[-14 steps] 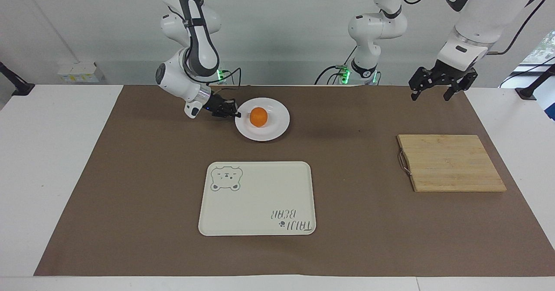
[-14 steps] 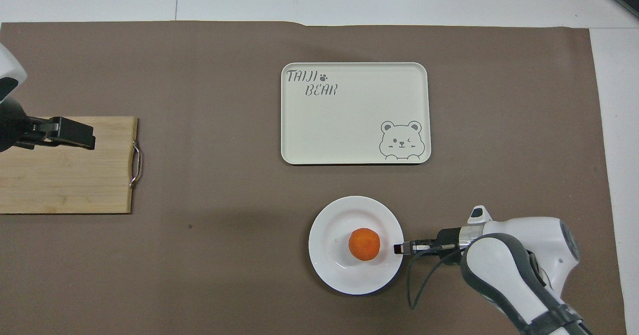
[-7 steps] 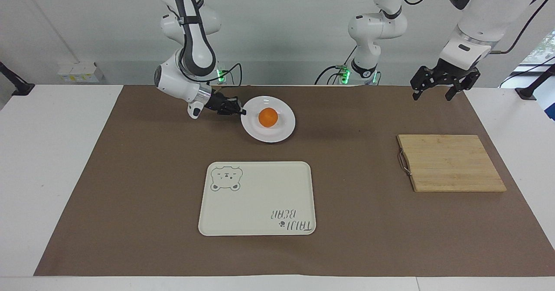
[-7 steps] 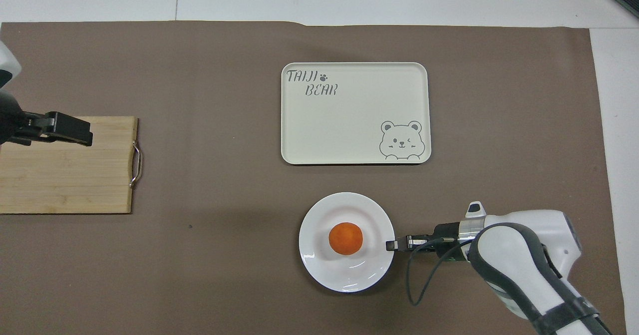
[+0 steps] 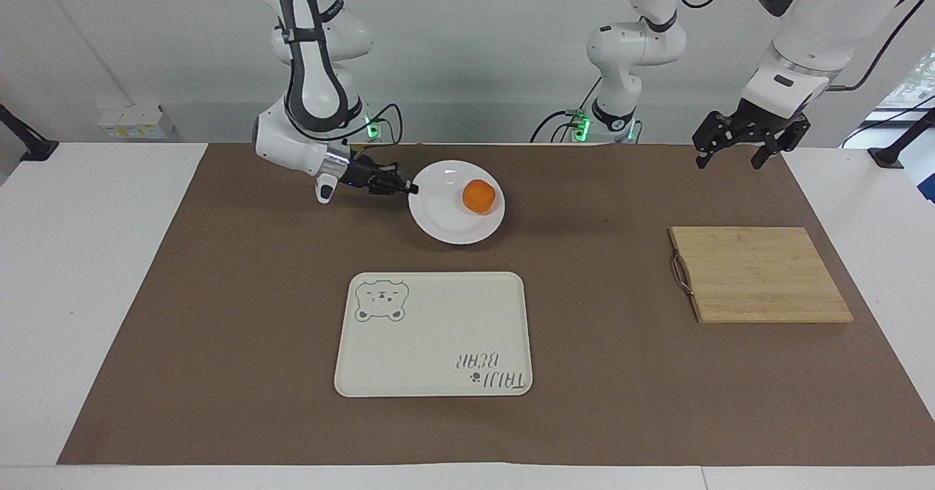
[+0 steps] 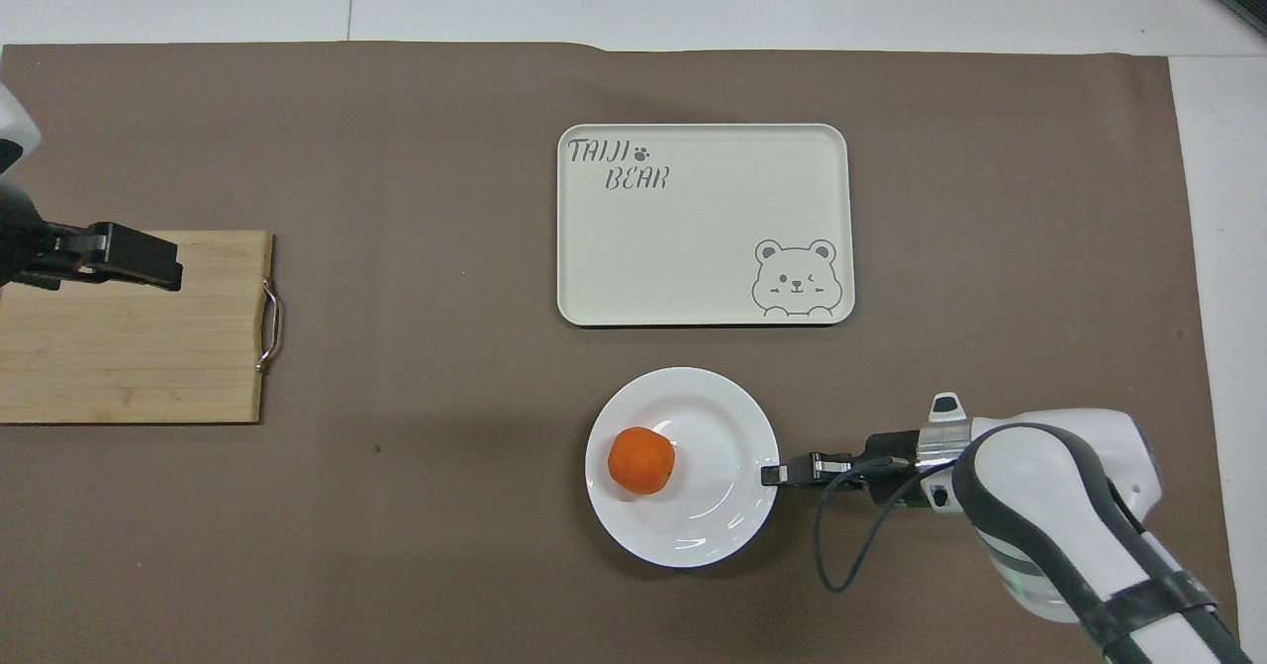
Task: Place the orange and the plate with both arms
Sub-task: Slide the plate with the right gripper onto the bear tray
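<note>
Item, in progress: my right claw (image 5: 409,188) pinched shut on the rim of the plate (image 5: 445,220), the orange (image 5: 478,196) riding in it, tray (image 5: 431,337) not yet reached; my left claw (image 5: 745,143) open, waiting above the table (image 5: 219,315).

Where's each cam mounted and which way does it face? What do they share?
Facing view: high across the table, facing the robots; both arms show, right pincer shut on the plate rim, left pincer open, raised.
Overhead view: above the robots' end, looking steeply down; right arm and left pincer over the cutting board.
Shared: plate, orange, tray, board, half a turn apart.
</note>
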You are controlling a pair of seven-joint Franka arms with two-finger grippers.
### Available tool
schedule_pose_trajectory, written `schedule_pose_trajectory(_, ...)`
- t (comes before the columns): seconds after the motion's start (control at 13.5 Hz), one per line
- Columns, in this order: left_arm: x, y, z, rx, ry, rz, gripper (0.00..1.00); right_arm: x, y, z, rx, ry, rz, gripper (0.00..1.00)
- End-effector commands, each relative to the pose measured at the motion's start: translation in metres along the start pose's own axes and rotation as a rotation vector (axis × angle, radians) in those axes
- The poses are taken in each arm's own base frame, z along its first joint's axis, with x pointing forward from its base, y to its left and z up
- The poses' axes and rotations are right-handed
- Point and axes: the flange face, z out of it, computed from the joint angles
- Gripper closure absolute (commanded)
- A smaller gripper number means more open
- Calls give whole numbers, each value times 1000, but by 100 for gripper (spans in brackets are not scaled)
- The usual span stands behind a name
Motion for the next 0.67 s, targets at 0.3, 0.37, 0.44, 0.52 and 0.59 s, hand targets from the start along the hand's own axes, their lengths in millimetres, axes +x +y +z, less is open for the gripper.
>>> schedule_pose_trajectory(0.3, 0, -5, -3, -15, -2, 1, 0, 47, -13, -30, 104, 56, -72, 100)
schedule_pose_trajectory(0.37, 0, -5, -3, -14, -2, 1, 0, 55, -15, -35, 108, 67, -75, 100)
schedule_pose_trajectory(0.44, 0, -5, -3, -13, -2, 1, 0, 65, -17, -40, 110, 82, -81, 100)
schedule_pose_trajectory(0.52, 0, -5, -3, -15, -2, 1, 0, 76, -21, -45, 110, 91, -89, 100)
schedule_pose_trajectory(0.59, 0, -5, -3, -15, -2, 1, 0, 86, -24, -49, 110, 103, -97, 100)
